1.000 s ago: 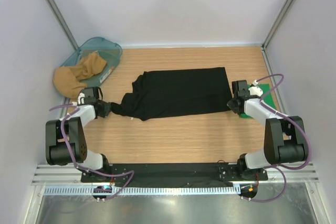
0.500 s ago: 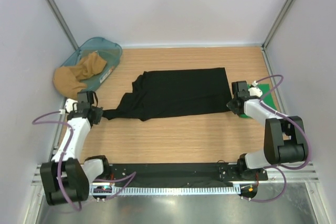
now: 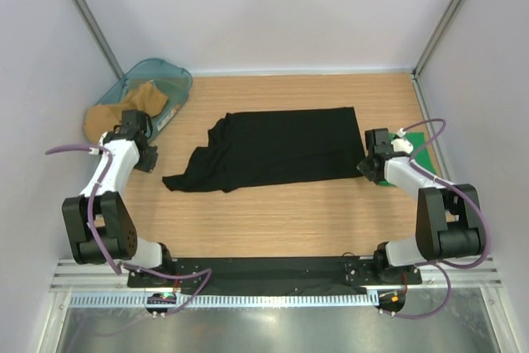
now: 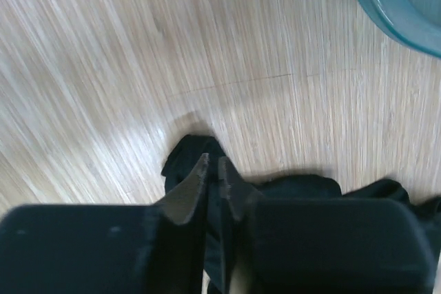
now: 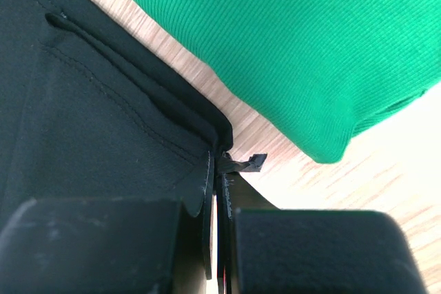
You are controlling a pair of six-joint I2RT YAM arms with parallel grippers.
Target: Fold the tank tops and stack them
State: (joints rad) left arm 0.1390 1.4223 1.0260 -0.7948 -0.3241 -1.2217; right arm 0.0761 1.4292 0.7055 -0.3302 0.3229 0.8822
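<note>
Right pincer (image 5: 215, 164) pinches black tank top (image 3: 281, 146) corner to anchor it; left pincer (image 4: 213, 163) pressed together, seemingly off fabric.

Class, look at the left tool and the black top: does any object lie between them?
Nothing visible does. The left tool is shut close to the black top's left tip, with only bare table around that tip. The basket sits behind the tool, off that path.

The left arm is folded over the bench's left side, its black two-finger pincer (image 4: 212, 164) pointing down with the jaws nearly touching. The right arm's black pincer (image 5: 218, 160) sits low, jaws pressed together.
</note>
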